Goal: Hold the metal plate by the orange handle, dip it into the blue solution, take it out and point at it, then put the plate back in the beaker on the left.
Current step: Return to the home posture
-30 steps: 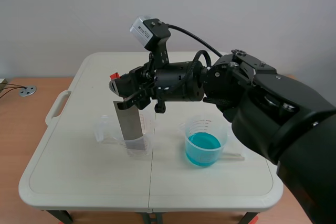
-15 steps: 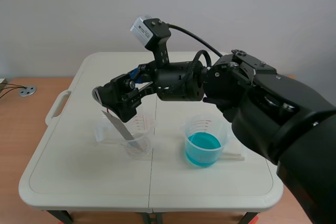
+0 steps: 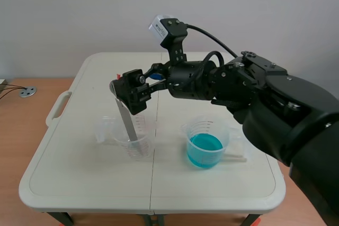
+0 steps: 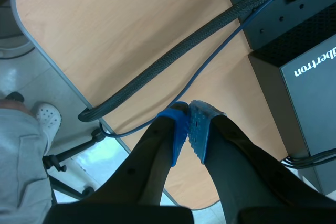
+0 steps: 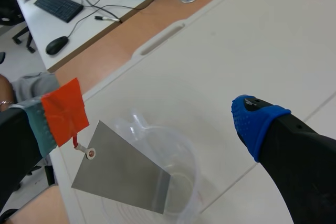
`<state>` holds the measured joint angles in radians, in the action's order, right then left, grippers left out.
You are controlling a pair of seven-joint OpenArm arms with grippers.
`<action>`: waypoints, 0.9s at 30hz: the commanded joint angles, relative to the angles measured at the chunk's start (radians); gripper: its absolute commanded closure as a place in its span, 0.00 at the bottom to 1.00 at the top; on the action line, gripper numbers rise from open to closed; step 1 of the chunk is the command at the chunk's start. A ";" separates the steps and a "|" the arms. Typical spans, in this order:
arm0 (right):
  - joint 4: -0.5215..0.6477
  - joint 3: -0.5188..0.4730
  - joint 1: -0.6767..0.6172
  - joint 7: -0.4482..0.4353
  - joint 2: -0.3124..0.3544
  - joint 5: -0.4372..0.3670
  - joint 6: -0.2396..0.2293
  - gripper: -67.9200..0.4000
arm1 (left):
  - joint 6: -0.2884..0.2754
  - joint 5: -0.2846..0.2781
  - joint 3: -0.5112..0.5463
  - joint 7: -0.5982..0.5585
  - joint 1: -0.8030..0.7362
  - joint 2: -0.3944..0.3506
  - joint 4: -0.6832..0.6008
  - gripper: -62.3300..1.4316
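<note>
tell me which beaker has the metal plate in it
The clear beaker on the left, with the metal plate leaning inside; the other beaker holds blue solution and no plate.

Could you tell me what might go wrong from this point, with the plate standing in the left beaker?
1. The right gripper is open, yet the orange handle seems to lie against one pad. If it sticks, pulling away could lift the metal plate out.
2. The plate leans tall in the light clear beaker, which might tip.
</note>
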<state>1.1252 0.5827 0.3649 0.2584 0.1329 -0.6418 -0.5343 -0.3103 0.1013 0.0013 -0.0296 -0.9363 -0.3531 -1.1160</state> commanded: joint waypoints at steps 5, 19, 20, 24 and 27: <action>0.012 -0.059 0.014 -0.019 -0.003 0.015 -0.003 0.08 | -0.002 -0.003 0.005 -0.003 -0.008 -0.005 -0.002 0.93; 0.026 -0.096 0.014 -0.060 -0.003 0.014 -0.005 0.08 | -0.002 0.016 0.005 -0.005 -0.008 -0.004 -0.002 0.02; 0.037 -0.101 0.014 -0.063 -0.003 0.014 -0.006 0.08 | 0.000 0.016 0.005 -0.008 -0.008 -0.004 -0.002 0.00; 0.102 -0.120 0.008 -0.064 0.002 0.020 -0.012 0.08 | 0.014 0.031 0.006 -0.060 -0.008 -0.008 -0.005 0.00; 0.203 -0.120 -0.021 -0.094 0.032 0.076 -0.012 0.08 | 0.053 0.050 0.027 -0.190 -0.007 -0.011 -0.043 0.00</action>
<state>1.2732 0.4656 0.3412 0.1959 0.1474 -0.5655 -0.5419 -0.2722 0.1570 0.0082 -0.1814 -0.9363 -0.3557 -1.1202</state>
